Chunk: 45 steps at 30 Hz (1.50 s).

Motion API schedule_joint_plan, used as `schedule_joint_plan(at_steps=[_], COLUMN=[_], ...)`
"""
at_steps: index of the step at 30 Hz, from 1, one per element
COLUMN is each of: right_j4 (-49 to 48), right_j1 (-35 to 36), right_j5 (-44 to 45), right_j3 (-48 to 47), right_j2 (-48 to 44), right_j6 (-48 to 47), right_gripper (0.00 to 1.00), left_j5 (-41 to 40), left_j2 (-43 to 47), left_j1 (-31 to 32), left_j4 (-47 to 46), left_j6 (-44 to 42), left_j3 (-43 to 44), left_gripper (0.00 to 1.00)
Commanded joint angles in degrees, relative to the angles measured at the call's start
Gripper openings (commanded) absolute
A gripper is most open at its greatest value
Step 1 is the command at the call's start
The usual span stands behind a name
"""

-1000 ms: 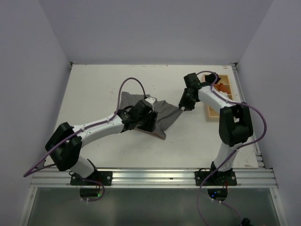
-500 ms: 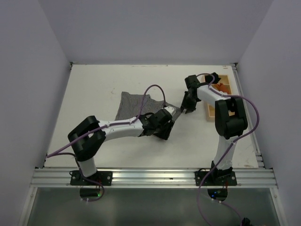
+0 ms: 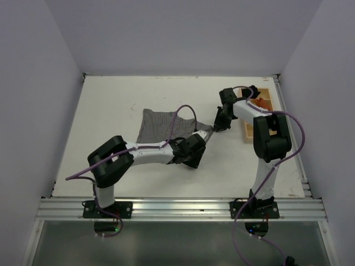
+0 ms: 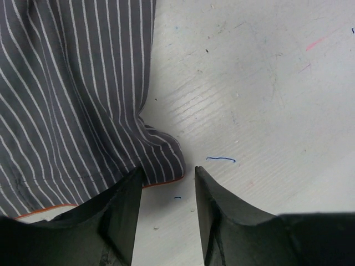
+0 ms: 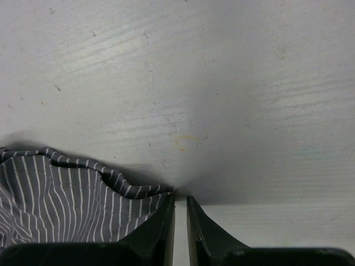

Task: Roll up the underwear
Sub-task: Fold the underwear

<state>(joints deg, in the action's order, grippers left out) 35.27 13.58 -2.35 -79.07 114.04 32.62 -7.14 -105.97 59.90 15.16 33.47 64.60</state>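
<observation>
Left arm has swung off the middle of the underwear (image 3: 158, 124) down to its near-right corner; right arm barely shifted and sits at the far-right corner. Underwear lies spread flat mid-counter (image 3: 111, 105), not rolled yet. Left end effector (image 4: 166, 173) is released: fingers apart, hemmed corner just ahead of the gap, nothing between them. Right end effector (image 5: 180, 198) is narrowed to a slit with bare counter showing through; the cloth edge touches its left finger, can't tell if any fabric is pinched. Cloth looks thin, light and limp, so it'll likely bunch and drag rather than move as a sheet. I'd take it at the hemmed corners, where it's thicker, and pull both sides evenly. Wooden tray (image 3: 248, 133) sits at the right edge beyond the right arm, not touching the garment. There's an orange item (image 3: 260, 103) in a far compartment and a black one in the farthest; the rest is partly hidden by the arm.
</observation>
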Motion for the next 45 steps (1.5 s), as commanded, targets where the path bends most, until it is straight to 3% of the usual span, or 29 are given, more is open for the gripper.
schedule_joint_plan(at_steps=[1, 5, 7, 12, 23, 40, 45], right_j4=[-5.0, -6.3, -7.1, -8.0, -12.6, -10.4, -8.7], right_j1=[0.1, 0.0, 0.1, 0.2, 2.4, 2.5, 2.4], right_j5=[-2.3, -2.8, -2.7, -2.6, -2.4, 0.4, 2.0], right_j3=[0.2, 2.4, 3.7, 7.3, 13.9, 11.5, 10.5], right_j2=[0.1, -0.6, -2.0, -7.3, -13.5, -6.9, -5.1], right_j6=[-1.1, -1.0, -1.0, 0.9, 2.2, -2.0, -3.1], right_gripper=[0.18, 0.15, 0.20, 0.29, 0.31, 0.32, 0.23], left_j5=[-0.9, -1.7, -2.4, -3.8, -3.9, -3.9, -3.8], left_j2=[-1.2, -0.4, 0.0, 2.4, 4.1, 5.2, 7.0], left_j1=[1.3, 1.5, 1.6, 1.6, 1.7, 1.7, 1.7], left_j4=[-1.3, -0.1, 0.9, 1.8, 2.2, 2.5, 3.0], left_j6=[1.7, 2.1, 2.2, 2.8, 3.1, 3.8, 3.8], left_j3=[-0.8, -1.6, -1.6, -3.7, -4.5, -5.1, -6.8], left_gripper=[0.45, 0.34, 0.33, 0.37, 0.39, 0.41, 0.41])
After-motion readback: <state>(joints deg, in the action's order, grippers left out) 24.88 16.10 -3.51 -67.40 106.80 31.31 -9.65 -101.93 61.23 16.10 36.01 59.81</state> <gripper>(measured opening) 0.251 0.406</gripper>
